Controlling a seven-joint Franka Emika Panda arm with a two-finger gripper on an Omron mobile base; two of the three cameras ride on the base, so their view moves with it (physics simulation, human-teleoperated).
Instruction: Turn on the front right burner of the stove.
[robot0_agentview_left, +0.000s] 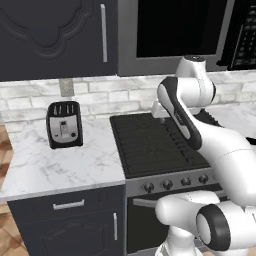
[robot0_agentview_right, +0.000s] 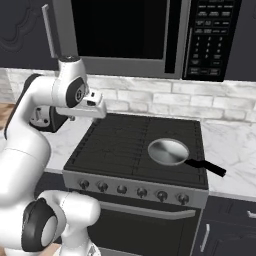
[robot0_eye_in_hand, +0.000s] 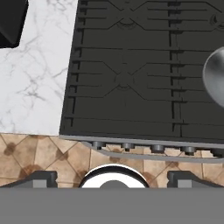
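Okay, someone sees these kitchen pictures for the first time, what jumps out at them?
The big white robot arm rearing over the stove, which sits mid-counter with black grates. Next, the round silver pan on the stove's front right burner, above a row of dark knobs. A black toaster stands on the marble counter to the left.

In the left base view the white arm covers the right side of the black grated stove (robot0_agentview_left: 150, 145), hiding its front right burner section. The round silver pan (robot0_eye_in_hand: 215, 81) is cut by the hand view's right edge. The black two-slot toaster (robot0_agentview_right: 46, 119) sits clear of the arm in the left base view. The small dark knobs (robot0_agentview_right: 122, 189) bear no readable markings.
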